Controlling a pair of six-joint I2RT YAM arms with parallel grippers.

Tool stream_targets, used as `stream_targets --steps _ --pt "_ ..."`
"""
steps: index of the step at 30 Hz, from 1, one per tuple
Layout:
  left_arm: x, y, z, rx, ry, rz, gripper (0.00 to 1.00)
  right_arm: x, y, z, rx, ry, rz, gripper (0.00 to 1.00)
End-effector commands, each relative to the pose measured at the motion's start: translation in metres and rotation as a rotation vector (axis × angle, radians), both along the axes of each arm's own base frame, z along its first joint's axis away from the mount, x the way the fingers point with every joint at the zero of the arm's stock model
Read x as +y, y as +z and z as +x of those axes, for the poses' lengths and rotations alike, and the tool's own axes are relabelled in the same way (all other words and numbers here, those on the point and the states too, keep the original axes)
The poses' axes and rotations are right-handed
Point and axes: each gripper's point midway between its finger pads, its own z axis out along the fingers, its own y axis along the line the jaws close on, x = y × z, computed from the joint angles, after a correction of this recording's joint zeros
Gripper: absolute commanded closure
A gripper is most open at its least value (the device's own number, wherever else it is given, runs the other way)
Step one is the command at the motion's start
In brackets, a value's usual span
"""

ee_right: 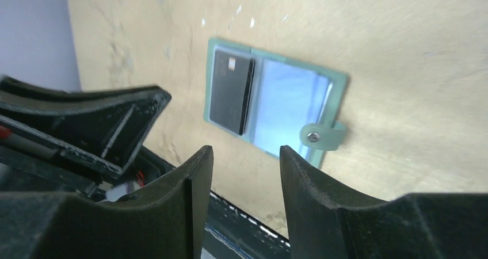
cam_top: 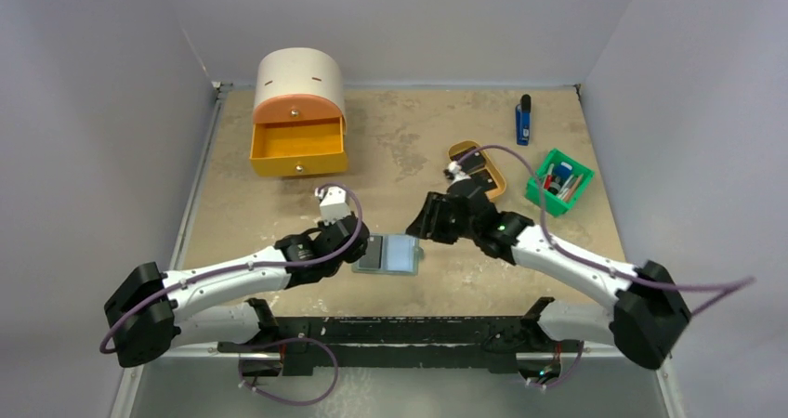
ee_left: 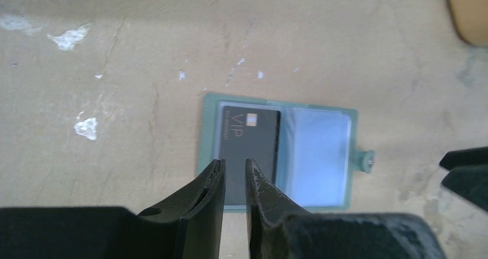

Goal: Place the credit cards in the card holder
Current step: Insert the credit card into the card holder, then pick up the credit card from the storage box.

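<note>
Finds the card holder (cam_top: 401,254) spread open flat on the bench (cam_top: 279,214), near the front edge and between the two tools. Shows one black credit card (cam_top: 374,252) over the holder's left half, with the paler right pocket bare and the snap tab pointing right. Cannot tell whether the card sits under the pocket film or only lies on top.

Places the left tool (cam_top: 358,243) just beside the holder's left edge. From the left wrist, shows its fingers (ee_left: 210,184) drawn narrow, gripping nothing, with the tips over the card's near edge.

Places the right tool (cam_top: 423,221) just by the holder's far right corner. From the right wrist, shows it parted fairly wide and holding nothing.

Farther back, finds a drawer box (cam_top: 297,111) with its yellow drawer pulled out, a tan tray (cam_top: 462,146), a green bin (cam_top: 548,202) and a blue-and-black stick (cam_top: 524,119).
</note>
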Motion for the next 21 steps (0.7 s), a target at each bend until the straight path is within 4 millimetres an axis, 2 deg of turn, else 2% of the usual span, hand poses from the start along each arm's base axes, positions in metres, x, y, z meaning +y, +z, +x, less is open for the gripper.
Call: stream_targets --steps 1,2,3,4,6,8,11,14,21 --pt "-0.024 0.031 0.007 -0.077 -0.055 -0.14 0.8 -0.062 0.014 0.041 -0.042 -0.309 0.003 0.52" --pt "-0.024 0.034 0.008 -0.086 -0.055 -0.151 0.79 -0.082 0.022 0.057 -0.048 -0.389 0.044 0.53" --pt "-0.024 0.036 0.008 -0.092 -0.053 -0.156 0.77 -0.09 0.028 0.064 -0.056 -0.432 0.066 0.53" --pt "-0.024 0.037 0.008 -0.095 -0.053 -0.159 0.75 -0.106 0.035 0.078 -0.08 -0.51 0.073 0.52" --pt "-0.024 0.039 0.009 -0.1 -0.053 -0.165 0.67 -0.128 0.043 0.1 -0.113 -0.633 0.069 0.44" --pt "-0.023 0.038 0.008 -0.1 -0.043 -0.167 0.61 -0.147 0.043 0.118 -0.094 -0.748 0.053 0.35" --pt "-0.019 0.038 0.008 -0.097 -0.029 -0.164 0.58 -0.17 0.042 0.142 -0.073 -0.894 0.043 0.33" --pt "-0.017 0.038 0.006 -0.093 -0.025 -0.165 0.57 -0.179 0.043 0.167 -0.096 -0.962 0.068 0.33" --pt "-0.01 0.031 0.002 -0.065 -0.011 -0.143 0.58 -0.182 0.006 0.21 0.035 -1.03 0.081 0.37"
